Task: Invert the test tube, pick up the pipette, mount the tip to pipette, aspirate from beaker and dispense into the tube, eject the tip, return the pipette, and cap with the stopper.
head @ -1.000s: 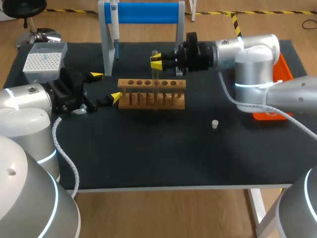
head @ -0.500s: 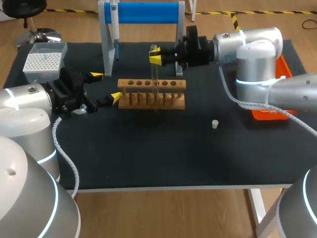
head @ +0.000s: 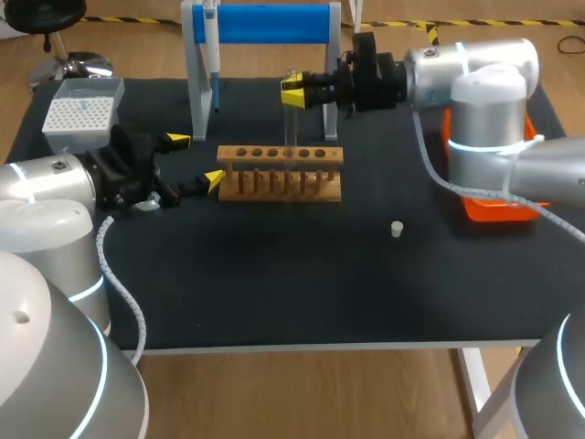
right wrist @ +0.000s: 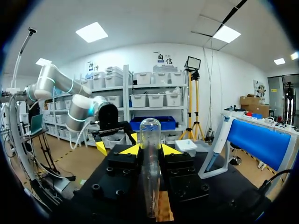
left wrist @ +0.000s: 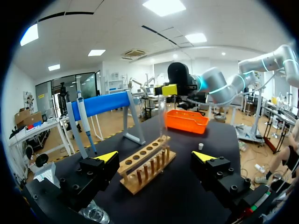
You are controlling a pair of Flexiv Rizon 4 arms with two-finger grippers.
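Right tool [head: 292, 91]: fingers closed onto the test tube [head: 292, 123] from two sides, gripping it on the upper part of its length; grip appears firm and centred in the right wrist view; tube's long axis stands vertical, crosswise to the fingers, which come in level over the surface [head: 274, 274]; rounded closed end sits above the tool, open mouth hangs below it, pointing down at the wooden rack [head: 280, 174] directly underneath; whether the mouth is fully clear of the rack's holes cannot be told

Left tool [head: 196, 159]: fingers spread wide, holding nothing; it sits high above the table, off the near end of the rack, well apart from the tube

Assessment: the right arm alone commands the tube; turning it over appears to call for a roll about the fingers' own axis, and the lower end would sweep sideways, so clearance above the rack is the governing condition
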